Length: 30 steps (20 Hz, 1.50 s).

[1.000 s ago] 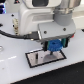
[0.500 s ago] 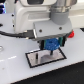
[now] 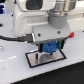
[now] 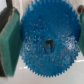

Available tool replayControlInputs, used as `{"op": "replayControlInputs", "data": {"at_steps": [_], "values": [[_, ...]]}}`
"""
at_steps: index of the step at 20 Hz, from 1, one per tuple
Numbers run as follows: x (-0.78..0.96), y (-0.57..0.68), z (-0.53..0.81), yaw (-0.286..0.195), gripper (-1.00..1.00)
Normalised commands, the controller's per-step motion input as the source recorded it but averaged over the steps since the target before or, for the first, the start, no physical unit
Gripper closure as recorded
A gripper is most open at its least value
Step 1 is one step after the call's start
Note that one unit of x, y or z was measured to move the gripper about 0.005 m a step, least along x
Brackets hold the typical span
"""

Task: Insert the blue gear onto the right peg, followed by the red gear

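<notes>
The blue gear (image 4: 47, 44) sat clamped edge-to-edge between my gripper (image 3: 49, 48) pads, hub hole facing down, just above the black-bordered plate (image 3: 33, 60), so I could line it up; the peg itself was hidden underneath.

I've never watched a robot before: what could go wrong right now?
The pincer holds the blue gear just above the plate. The gear hides the peg in the exterior view, so the gear's hole might miss it and jam. It grips only the toothed rim, so the gear could tilt or slip.
</notes>
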Motion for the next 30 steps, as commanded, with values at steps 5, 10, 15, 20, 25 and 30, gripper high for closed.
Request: {"op": "replayControlInputs", "data": {"at_steps": [5, 10, 15, 20, 25, 30], "values": [[0.53, 0.06, 0.34, 0.000, 1.00], [0.22, 0.06, 0.07, 0.000, 1.00], [0.12, 0.10, 0.03, 0.000, 1.00], [0.12, 0.06, 0.03, 0.000, 1.00], [0.14, 0.01, 0.00, 0.000, 1.00], [0.12, 0.02, -0.17, 0.000, 1.00]]}}
